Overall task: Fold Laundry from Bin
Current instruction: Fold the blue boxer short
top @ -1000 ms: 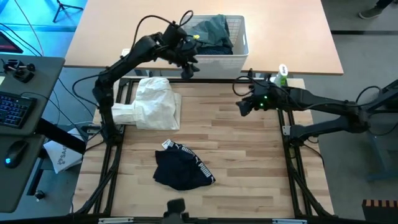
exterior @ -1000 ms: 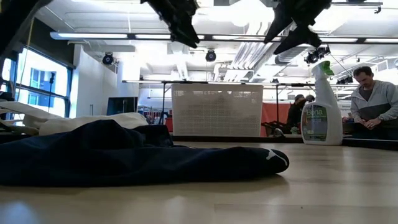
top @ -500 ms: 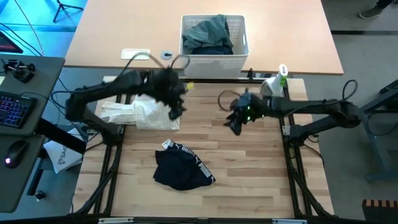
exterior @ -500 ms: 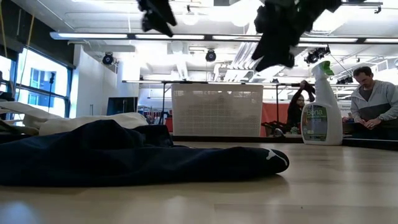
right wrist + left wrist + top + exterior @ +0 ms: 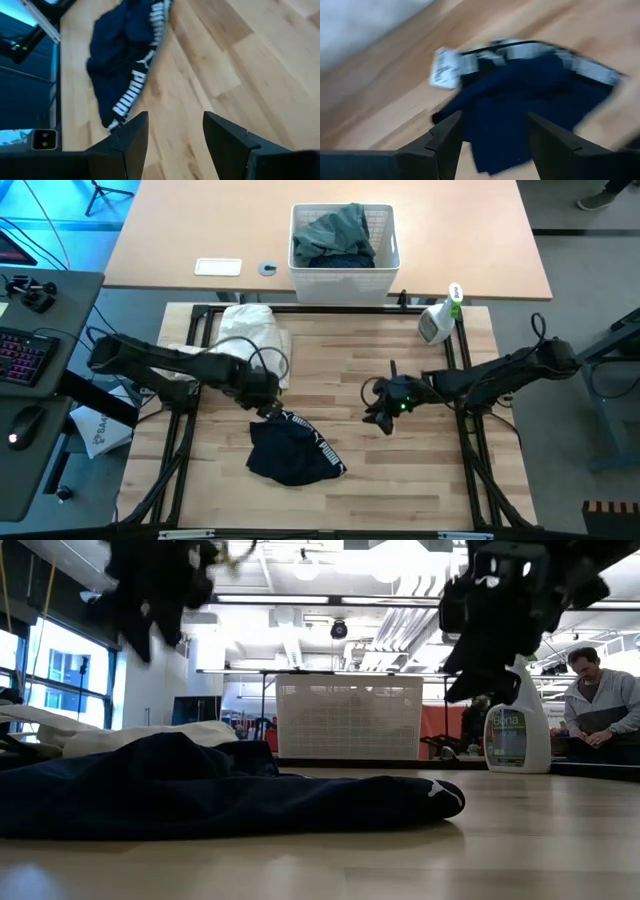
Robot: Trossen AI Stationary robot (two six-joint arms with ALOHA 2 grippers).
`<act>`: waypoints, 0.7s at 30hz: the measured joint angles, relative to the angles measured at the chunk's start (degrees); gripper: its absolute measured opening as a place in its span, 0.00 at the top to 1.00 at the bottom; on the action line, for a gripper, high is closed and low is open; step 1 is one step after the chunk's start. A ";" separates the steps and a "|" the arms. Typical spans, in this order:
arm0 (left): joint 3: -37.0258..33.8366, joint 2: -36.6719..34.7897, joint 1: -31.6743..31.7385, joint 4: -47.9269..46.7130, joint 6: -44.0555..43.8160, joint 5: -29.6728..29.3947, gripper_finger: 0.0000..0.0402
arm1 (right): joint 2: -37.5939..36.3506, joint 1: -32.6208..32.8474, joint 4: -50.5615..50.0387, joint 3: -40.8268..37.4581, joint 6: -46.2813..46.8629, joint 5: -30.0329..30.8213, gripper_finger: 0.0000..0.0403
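Note:
A dark piece with a white lettered waistband [image 5: 290,452] [image 5: 200,790] lies crumpled on the wooden table, toward the near edge. My left gripper [image 5: 266,404] [image 5: 492,150] hovers open well above its far edge, pointing steeply down, with the waistband [image 5: 520,50] ahead of the fingers. My right gripper [image 5: 380,417] [image 5: 175,145] hangs open to the right of the piece [image 5: 120,65], slanting down toward it. Folded white cloth [image 5: 250,342] rests at the far left. The white bin [image 5: 385,225] [image 5: 348,718] beyond the far edge holds grey-green and dark laundry [image 5: 335,235].
A spray bottle [image 5: 437,322] [image 5: 517,710] stands at the table's far right corner. Bare wood lies between the dark piece and my right gripper. A seated person [image 5: 600,700] shows in the room behind, off the table. Black frame rails run along the table's sides.
My left gripper has swung from beside the bin toward the near edge and down, rolling as it went, and now hangs over the dark piece's far edge. My right gripper has gone down, toward the near edge and a little left. The garments have stayed put.

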 joint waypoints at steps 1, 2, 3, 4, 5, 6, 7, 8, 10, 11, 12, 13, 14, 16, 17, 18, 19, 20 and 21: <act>-2.19 0.21 -0.04 0.92 -1.77 -0.01 0.52 | 0.00 1.03 0.70 0.00 0.27 0.79 0.55; -4.56 0.32 0.01 1.96 -2.86 -0.01 0.52 | 0.00 1.95 1.49 0.00 0.52 1.60 0.55; -6.72 0.37 0.19 3.70 -3.31 -0.01 0.52 | -0.04 2.81 2.14 0.00 0.65 2.70 0.55; -8.89 0.39 0.50 6.88 -3.42 -0.10 0.52 | -0.04 3.56 2.47 0.02 0.69 3.84 0.55; -10.96 0.44 0.79 10.60 -3.42 -0.19 0.52 | -0.04 4.18 2.66 0.02 0.71 4.91 0.55; -13.10 0.54 1.04 14.25 -3.42 -0.52 0.52 | -0.04 4.66 2.74 0.02 1.10 5.82 0.55; -15.19 0.54 1.28 17.62 -3.43 -1.13 0.52 | -0.04 5.00 2.96 0.02 1.79 6.42 0.55; -17.12 0.63 1.32 21.09 -3.46 -1.89 0.52 | -0.04 5.17 3.11 0.02 2.79 6.61 0.55; -20.31 1.28 1.32 28.29 -3.50 -3.12 0.52 | -0.04 5.57 3.27 0.02 4.87 6.65 0.55; -21.61 1.69 1.32 30.24 -3.51 -3.79 0.52 | -0.04 5.81 3.68 0.02 5.39 6.61 0.55; -22.62 2.21 1.30 32.09 -3.52 -4.28 0.52 | -0.04 6.10 4.07 0.03 5.75 6.61 0.55; -23.35 2.93 1.31 34.54 -3.50 -4.49 0.52 | -0.04 6.38 4.32 0.04 6.00 6.53 0.55; -23.72 3.75 1.32 36.65 -3.48 -4.48 0.52 | -0.04 6.61 4.39 0.04 6.05 6.46 0.55; -24.12 5.62 1.32 39.09 -3.39 -3.72 0.52 | -0.04 7.03 4.49 0.04 6.07 6.43 0.55; -24.12 6.69 1.32 39.86 -2.99 -3.28 0.53 | -0.04 7.21 4.52 0.04 6.07 6.43 0.55; -24.10 7.87 1.19 40.20 -2.61 -3.07 0.54 | -0.04 7.39 4.54 0.04 6.10 6.43 0.55; -24.10 8.93 1.02 40.05 -2.52 -3.03 0.55 | -0.04 7.49 4.65 0.04 6.28 6.45 0.55; -23.95 9.68 0.86 40.12 -2.63 -3.05 0.56 | -0.04 7.49 4.75 0.04 6.26 6.43 0.55; -23.84 10.26 0.74 40.31 -2.88 -2.86 0.58 | -0.04 7.51 4.74 0.04 6.28 6.36 0.55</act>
